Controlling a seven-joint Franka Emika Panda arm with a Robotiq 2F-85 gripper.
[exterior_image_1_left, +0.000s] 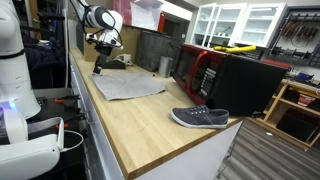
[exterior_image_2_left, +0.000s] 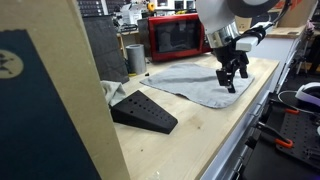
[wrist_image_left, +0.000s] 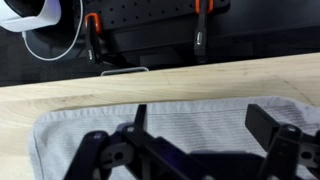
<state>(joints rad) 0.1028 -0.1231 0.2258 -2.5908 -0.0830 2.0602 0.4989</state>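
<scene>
A long butcher-block counter (exterior_image_1_left: 150, 125) runs the length of a workshop-like room. On it a gray cloth (exterior_image_1_left: 130, 88) lies spread out flat, with one side close to the counter's front edge. The hand (exterior_image_2_left: 232, 82) hangs at that side of the cloth, pointing down, its fingers (wrist_image_left: 139, 116) spread apart with nothing between them. The wrist view shows only the ribbed gray fabric beneath the gap. Even with the exterior views, I cannot tell whether the fingertips touch the cloth.

Further along the counter, well apart from the cloth, a dark gray shoe (exterior_image_1_left: 200, 118) lies on its sole near the counter's end. Behind the cloth a red microwave (exterior_image_1_left: 193, 68) stands toward the back of the counter, with a metal cup (exterior_image_2_left: 135, 57) just beside it and a large black box (exterior_image_1_left: 250, 85) beyond the cup. White glass-fronted cabinets (exterior_image_1_left: 235, 25) line the wall behind.

Past the counter's front edge, the wrist view shows a black pegboard (wrist_image_left: 150, 20) with orange-handled clamps (wrist_image_left: 95, 45) hanging on it. A white cable (wrist_image_left: 50, 30) loops at its upper corner.
</scene>
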